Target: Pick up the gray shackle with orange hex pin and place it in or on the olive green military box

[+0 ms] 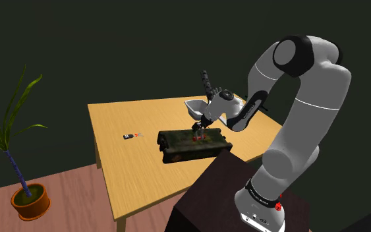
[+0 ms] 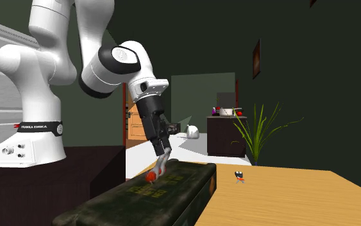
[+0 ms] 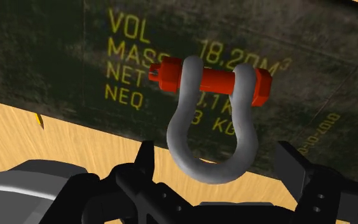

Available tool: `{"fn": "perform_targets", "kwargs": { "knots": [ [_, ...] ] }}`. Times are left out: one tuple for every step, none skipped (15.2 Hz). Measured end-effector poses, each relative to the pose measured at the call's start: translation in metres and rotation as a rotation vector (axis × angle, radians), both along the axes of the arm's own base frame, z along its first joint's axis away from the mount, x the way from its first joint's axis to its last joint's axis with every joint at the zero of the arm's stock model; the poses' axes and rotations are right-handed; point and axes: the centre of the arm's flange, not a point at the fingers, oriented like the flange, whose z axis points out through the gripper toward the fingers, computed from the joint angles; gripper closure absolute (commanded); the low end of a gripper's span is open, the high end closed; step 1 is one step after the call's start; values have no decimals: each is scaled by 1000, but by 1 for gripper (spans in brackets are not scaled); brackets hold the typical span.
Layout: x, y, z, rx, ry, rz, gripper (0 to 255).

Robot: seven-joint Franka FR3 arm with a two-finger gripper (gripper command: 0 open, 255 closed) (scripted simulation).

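The grey shackle (image 3: 182,137) with its orange hex pin (image 3: 215,79) lies on the lid of the olive green military box (image 3: 75,63), over yellow stencilled lettering. My gripper (image 3: 219,154) is open, its fingers standing either side of the shackle's bow without touching it. In the shoulder view the gripper (image 1: 198,130) hangs just over the box (image 1: 177,151) at mid-table, with the shackle (image 1: 199,137) under its tips. The second exterior view shows the shackle (image 2: 159,171) resting on the box (image 2: 147,199) below the gripper (image 2: 164,156).
A small black and red object (image 1: 130,136) lies on the wooden table (image 1: 131,178), toward the shoulder view's left of the box. A white bowl (image 1: 196,105) sits behind the gripper. A potted plant (image 1: 29,198) stands on the floor. The dark stand (image 1: 223,198) adjoins the table.
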Motion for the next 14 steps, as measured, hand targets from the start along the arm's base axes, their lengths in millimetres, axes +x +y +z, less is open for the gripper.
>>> {"fn": "perform_targets", "kwargs": {
  "knots": [
    [0,0,0,0,0,0,0],
    [0,0,0,0,0,0,0],
    [0,0,0,0,0,0,0],
    [0,0,0,0,0,0,0],
    [-3,4,5,2,1,0,0],
    [-5,6,14,1,-2,0,0],
    [-7,13,24,-1,0,8,0],
    [-9,12,35,-2,-3,3,0],
    [-11,12,41,-1,-2,2,0],
    [-13,12,43,-1,-1,1,0],
    [-14,11,45,-1,-1,0,0],
    [-15,11,46,0,0,0,0],
    [-15,11,46,0,0,0,0],
    [-15,10,46,0,0,0,0]
  ]
}}
